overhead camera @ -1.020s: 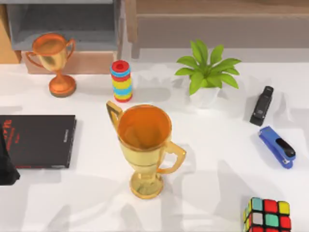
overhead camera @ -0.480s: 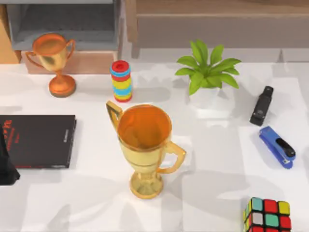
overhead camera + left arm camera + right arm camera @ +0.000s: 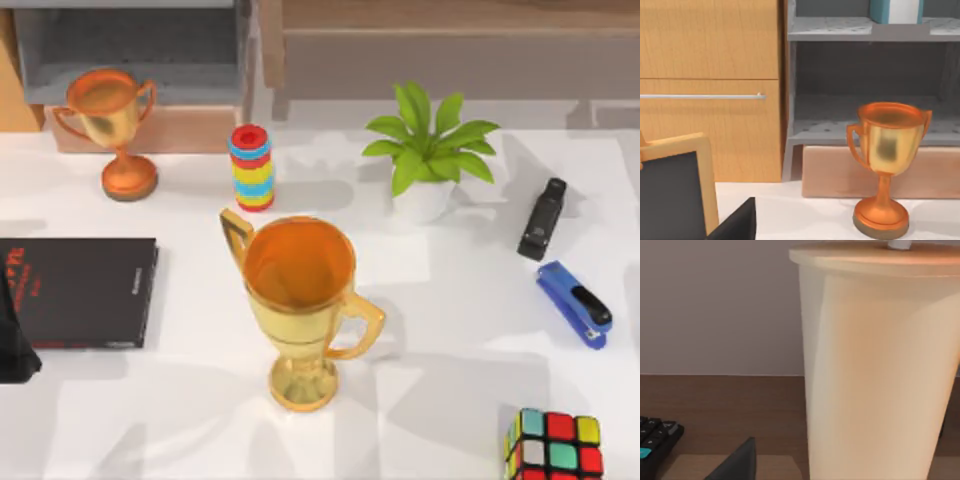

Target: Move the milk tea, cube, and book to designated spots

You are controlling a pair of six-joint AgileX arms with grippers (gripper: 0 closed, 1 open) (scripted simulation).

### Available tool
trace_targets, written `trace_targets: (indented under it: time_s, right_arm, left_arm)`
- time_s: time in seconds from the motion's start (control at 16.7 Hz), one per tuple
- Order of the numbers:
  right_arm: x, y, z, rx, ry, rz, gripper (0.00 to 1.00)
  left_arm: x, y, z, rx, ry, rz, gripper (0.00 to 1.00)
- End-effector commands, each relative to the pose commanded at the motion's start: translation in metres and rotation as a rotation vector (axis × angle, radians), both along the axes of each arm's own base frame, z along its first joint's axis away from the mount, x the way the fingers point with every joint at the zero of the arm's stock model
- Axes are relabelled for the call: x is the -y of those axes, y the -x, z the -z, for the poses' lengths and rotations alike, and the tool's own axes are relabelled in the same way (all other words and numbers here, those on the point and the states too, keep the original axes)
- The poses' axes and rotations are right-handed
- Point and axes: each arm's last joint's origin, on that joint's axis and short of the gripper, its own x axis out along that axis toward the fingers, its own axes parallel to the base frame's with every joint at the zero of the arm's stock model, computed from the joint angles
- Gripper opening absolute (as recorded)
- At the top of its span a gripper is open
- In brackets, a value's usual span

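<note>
The cube (image 3: pixel 553 445), black-framed with coloured squares, sits at the table's front right corner. In the left wrist view the teal book (image 3: pixel 896 11) stands upright on the upper grey shelf, far beyond my left gripper (image 3: pixel 735 226), of which a dark tip shows low in that view. My left arm (image 3: pixel 15 340) is at the table's left edge beside a thin black book (image 3: pixel 80 292). The milk tea (image 3: pixel 875 365), a tall cream cup with a lid and straw, stands on a brown wooden surface very close in front of my right gripper (image 3: pixel 737 464).
A large gold trophy (image 3: pixel 298 300) stands mid-table, and a small one (image 3: pixel 112 125) at the back left. Also on the table are a ring stack (image 3: pixel 251 166), a potted plant (image 3: pixel 428 160), a black stapler (image 3: pixel 542 218) and a blue stapler (image 3: pixel 573 303). A keyboard (image 3: pixel 655 442) lies near the cup.
Shadows on the right half of the table have drifted leftward. None of the objects on the table has moved.
</note>
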Motion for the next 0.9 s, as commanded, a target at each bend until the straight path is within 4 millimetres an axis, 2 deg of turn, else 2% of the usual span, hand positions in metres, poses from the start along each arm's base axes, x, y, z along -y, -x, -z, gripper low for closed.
trace_targets:
  time_s: [0.24, 0.72, 0.9]
  right_arm:
    - [-0.001, -0.003, 0.001, -0.004, 0.0, -0.002, 1.0]
    - [0.001, -0.07, -0.002, 0.004, 0.0, 0.0, 1.0]
    - [0.001, -0.08, -0.001, 0.0, 0.0, 0.0, 1.0]
  left_arm:
    - [0.0, 0.0, 0.0, 0.0, 0.0, 0.0, 1.0]
    - [0.0, 0.0, 0.0, 0.0, 0.0, 0.0, 1.0]
    - [0.0, 0.0, 0.0, 0.0, 0.0, 0.0, 1.0]
